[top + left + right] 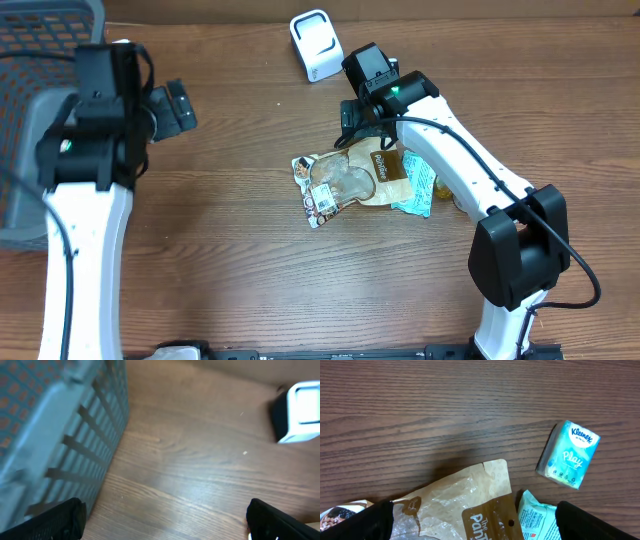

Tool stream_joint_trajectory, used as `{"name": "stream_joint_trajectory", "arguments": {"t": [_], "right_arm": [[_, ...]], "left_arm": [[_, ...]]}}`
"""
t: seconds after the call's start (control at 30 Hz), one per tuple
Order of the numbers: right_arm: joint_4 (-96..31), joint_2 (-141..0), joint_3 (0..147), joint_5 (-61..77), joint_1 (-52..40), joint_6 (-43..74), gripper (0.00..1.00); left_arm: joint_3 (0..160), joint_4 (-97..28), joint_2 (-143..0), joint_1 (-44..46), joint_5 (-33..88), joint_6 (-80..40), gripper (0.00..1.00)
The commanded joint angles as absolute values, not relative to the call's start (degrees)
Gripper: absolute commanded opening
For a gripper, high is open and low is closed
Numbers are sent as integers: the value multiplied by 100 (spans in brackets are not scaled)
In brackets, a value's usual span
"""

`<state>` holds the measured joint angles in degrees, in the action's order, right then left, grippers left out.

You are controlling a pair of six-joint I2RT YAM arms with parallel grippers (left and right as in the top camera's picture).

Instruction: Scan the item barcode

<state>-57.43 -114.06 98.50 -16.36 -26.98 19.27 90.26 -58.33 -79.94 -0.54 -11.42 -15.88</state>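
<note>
We hold our right tool [350,128] spread wide and empty over the brown snack pouch [355,180] lying mid-worktop [230,250], ready to carry it to the white scanner [316,45] beyond, while our left tool [183,108] is likewise open.

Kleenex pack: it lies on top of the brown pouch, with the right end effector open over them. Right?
No. The Kleenex pack lies on the table, apart from the brown pouch, as the right wrist view shows; the right end effector is open over them.
</note>
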Motion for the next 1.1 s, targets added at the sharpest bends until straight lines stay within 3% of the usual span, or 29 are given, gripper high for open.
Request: {"name": "stream_joint_trajectory", "arguments": {"t": [0.0, 0.37, 1.07], "right_arm": [[-5706, -11424, 9841, -1686, -2655, 1953, 100], [-5706, -11424, 9841, -1686, -2655, 1953, 100], [-5706, -11424, 9841, -1686, -2655, 1953, 100]], "left_arm": [[9113, -5828, -7472, -110, -1201, -1520, 100], [9113, -5857, -6702, -110, -1201, -1520, 99], [9102, -5872, -6657, -110, -1544, -1520, 100]]}}
